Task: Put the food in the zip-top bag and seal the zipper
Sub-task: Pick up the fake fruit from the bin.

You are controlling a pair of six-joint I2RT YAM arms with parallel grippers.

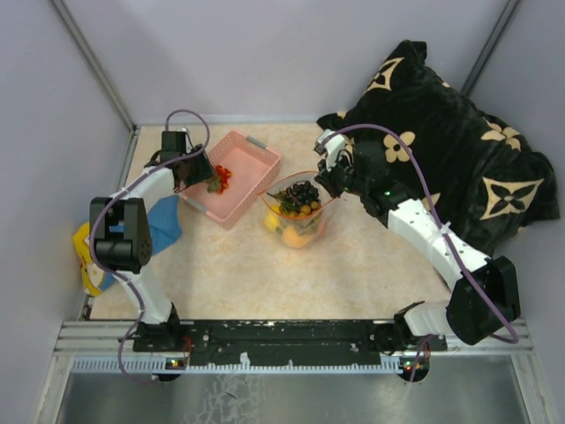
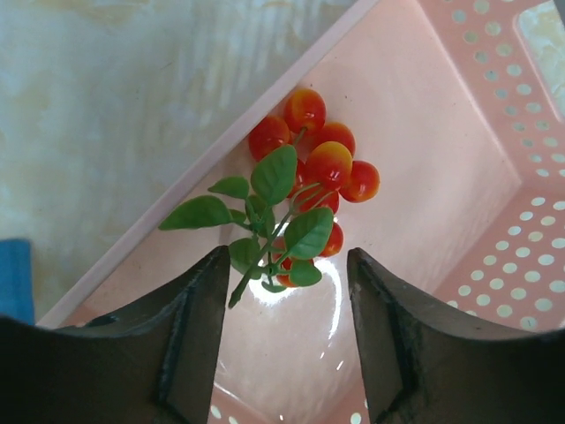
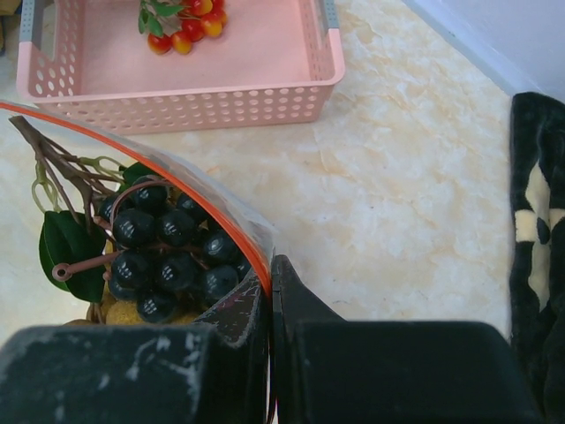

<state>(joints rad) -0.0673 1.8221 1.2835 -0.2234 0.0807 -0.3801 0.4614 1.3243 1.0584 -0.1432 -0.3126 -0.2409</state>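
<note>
A red berry sprig (image 2: pixel 313 177) lay alone in the pink basket (image 2: pixel 459 177), with the left gripper (image 2: pixel 287 269) poised over it, jaws apart. Just beside the basket, the zip-top bag (image 3: pixel 225 216) held dark grapes (image 3: pixel 168 252). The right gripper (image 3: pixel 269 296) was clamped on its rim, apparently keeping the mouth open. The next move called for closing on the sprig's stem and lifting it clear of the basket wall.

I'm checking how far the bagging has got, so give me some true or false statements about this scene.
The red berry sprig lies in the pink basket. True.
The left gripper is shut on the sprig. False: it is open, with nothing clamped.
The right gripper pinches the zip-top bag at its rim. True.
The dark grapes are in the basket. False: they are in the bag.
</note>
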